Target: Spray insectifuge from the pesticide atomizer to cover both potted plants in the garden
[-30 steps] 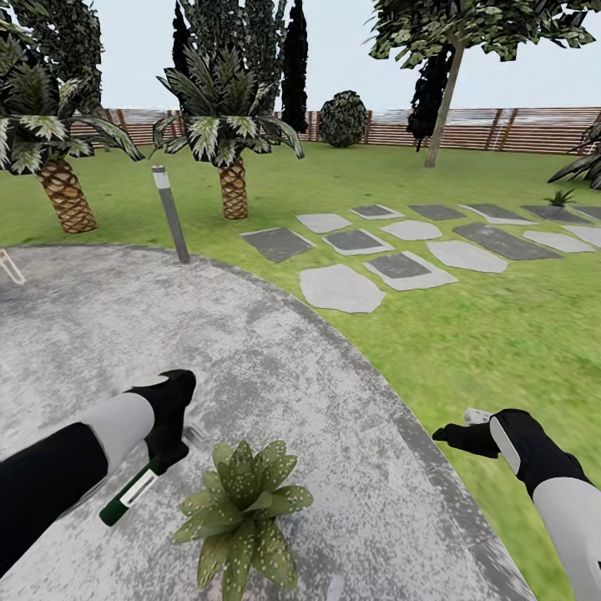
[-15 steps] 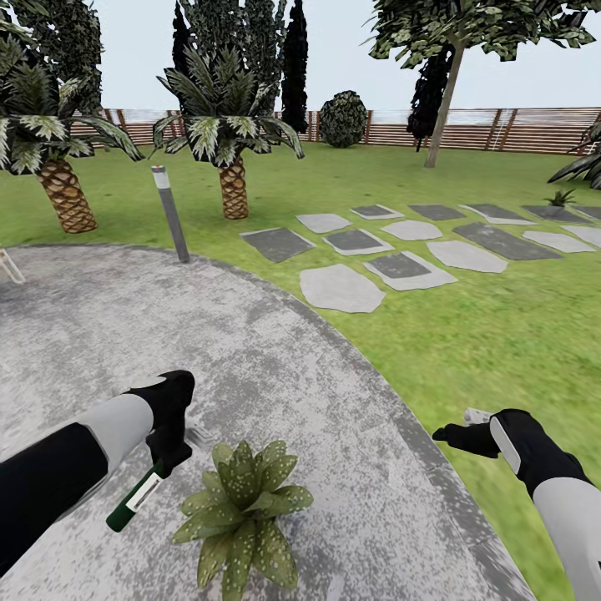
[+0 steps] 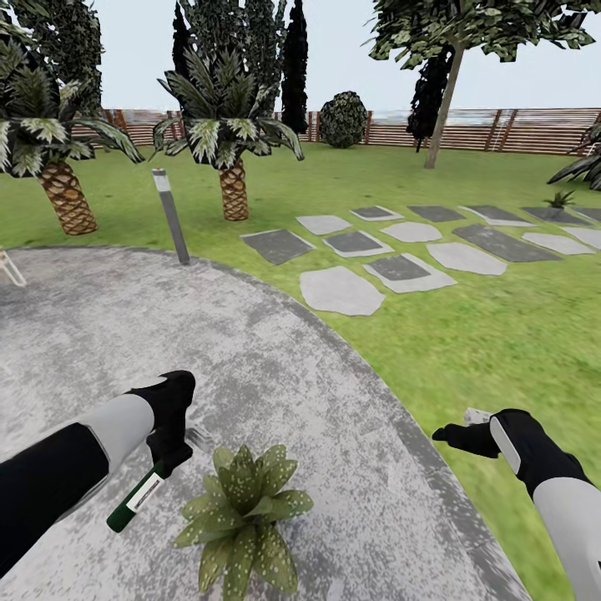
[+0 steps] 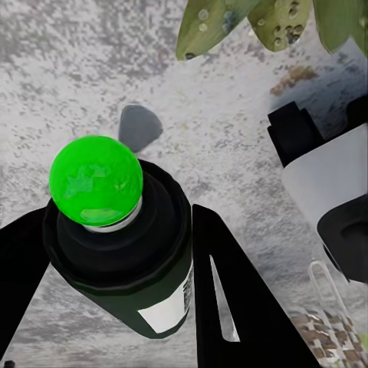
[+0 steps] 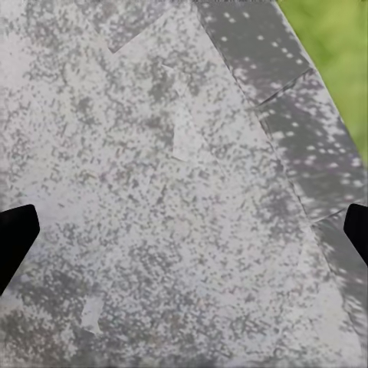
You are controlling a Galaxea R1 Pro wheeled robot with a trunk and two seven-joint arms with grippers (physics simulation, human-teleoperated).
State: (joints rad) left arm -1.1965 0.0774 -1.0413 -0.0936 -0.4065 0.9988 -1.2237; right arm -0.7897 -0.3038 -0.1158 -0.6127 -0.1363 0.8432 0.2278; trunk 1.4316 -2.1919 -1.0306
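Grey patio (image 3: 275, 351), lawn (image 3: 501, 334), slatted fence (image 3: 501, 129)

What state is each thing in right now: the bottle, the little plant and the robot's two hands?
Pesticide atomizer: gripped, tilted, its green-topped end showing in the wrist view.
Potted plant: standing on the patio, beside the bottle.
Left hand: shut on the atomizer.
Right hand: open, empty, over the patio edge.

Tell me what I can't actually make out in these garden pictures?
- Bottle: in the head view its top is hidden by the left gripper.
- Bottle label: partly hidden by the bottle's curve in the left wrist view, unreadable.
- Plant: its leaves hide any pot, and the lowest leaves are cut by the head view's edge.
- Right gripper: in the head view too small to judge; the right wrist view cuts off all but its tips, set far apart.
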